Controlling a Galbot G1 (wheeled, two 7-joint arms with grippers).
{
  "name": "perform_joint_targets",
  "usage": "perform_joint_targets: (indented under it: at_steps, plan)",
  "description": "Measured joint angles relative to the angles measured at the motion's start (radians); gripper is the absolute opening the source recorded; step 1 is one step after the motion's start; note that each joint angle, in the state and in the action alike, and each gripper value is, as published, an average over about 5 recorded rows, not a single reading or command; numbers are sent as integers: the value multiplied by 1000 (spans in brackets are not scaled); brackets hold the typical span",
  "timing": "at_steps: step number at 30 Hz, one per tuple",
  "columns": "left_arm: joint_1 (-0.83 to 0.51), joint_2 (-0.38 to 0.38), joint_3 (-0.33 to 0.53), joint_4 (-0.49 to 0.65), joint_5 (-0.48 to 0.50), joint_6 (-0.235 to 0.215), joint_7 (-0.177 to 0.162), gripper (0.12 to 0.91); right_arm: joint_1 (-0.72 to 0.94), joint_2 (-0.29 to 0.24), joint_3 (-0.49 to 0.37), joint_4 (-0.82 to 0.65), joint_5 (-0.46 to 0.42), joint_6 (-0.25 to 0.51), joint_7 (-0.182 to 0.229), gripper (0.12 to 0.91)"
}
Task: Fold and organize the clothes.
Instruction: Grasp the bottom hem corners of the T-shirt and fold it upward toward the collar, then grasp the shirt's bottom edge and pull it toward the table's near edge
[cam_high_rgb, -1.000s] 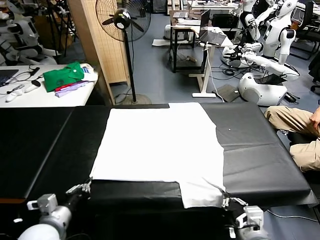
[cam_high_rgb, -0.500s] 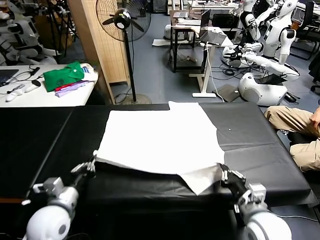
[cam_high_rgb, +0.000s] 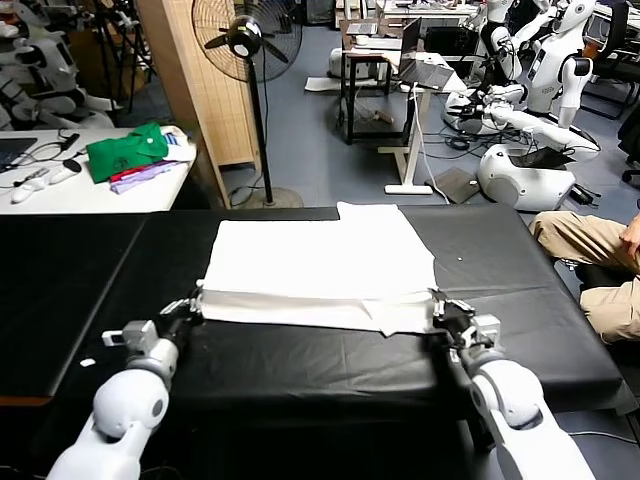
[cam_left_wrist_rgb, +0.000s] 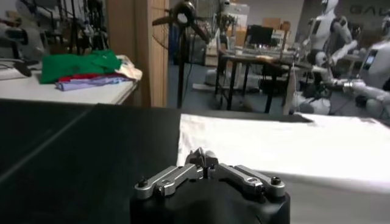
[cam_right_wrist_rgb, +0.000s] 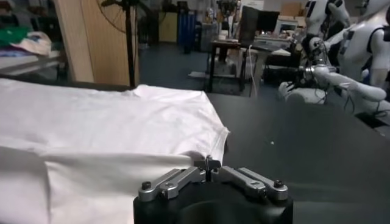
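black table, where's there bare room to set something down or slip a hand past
Bare black table runs between the T-shirt's folded near edge and the robot, and wide on both sides. It is crowded at the fold's two corners, where the left gripper and right gripper sit.

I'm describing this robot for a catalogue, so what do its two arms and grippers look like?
Both arms have smooth, rounded white shells. The left gripper and right gripper are small silver metal linkages with visible bolts, mounted on black wrist housings. A boxy grey module sits on each wrist.
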Motion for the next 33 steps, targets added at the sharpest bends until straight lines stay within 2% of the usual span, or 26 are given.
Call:
perform_joint_targets:
  at_steps: [4,7,10,11,15,17,19,22,25,27,31,33]
  plan:
    - [-13,2,0,15,-13,7,-2,180,-52,-24,25,73,10,-8,-6,460]
    - [-11,3,0,14,-19,12,-1,320,-106,-33,48,136,11,-21,0,628]
    - [-2,6,-1,3,-19,18,0,487,-158,-32,67,172,9,-22,3,753]
    - [2,8,-2,-1,-19,19,0,554,-174,-30,71,179,8,-22,4,769]
    - [30,16,-9,-26,-18,20,15,740,-209,-19,75,189,7,-23,6,797]
    - [49,18,-16,-36,-19,20,24,783,-214,-15,72,189,5,-25,8,798]
    - [68,18,-22,-39,-23,20,28,793,-214,-12,67,186,2,-28,10,794]
    - [87,16,-28,-37,-43,21,31,797,-210,-5,59,173,0,-31,12,718]
    - [94,15,-34,-30,-82,25,30,795,-208,4,56,157,1,-33,13,559]
    - [96,15,-37,-24,-101,28,28,760,-209,10,54,147,1,-33,14,442]
    - [95,14,-39,-9,-120,32,31,578,-214,18,50,142,7,-38,30,225]
    - [93,14,-39,-1,-127,36,33,477,-219,17,50,150,24,-52,49,150]
